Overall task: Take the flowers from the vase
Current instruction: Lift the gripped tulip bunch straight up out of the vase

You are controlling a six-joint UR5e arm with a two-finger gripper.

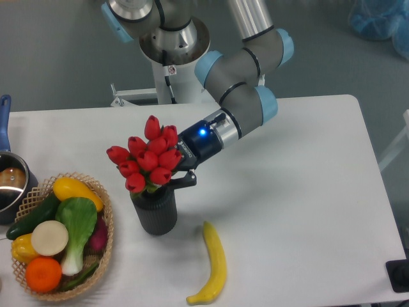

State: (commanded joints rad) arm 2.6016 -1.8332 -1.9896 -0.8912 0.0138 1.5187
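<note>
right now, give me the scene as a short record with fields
flowers: red tulip bunch, stems in the vase
vase: dark grey ribbed cylinder, upright on the white table
gripper: at the right side of the bunch, just above the vase mouth; closure hidden by the blooms
banana: lying right of the vase, apart from it
basket: wicker, left of the vase, holding produce
pot: at the left edge
</note>
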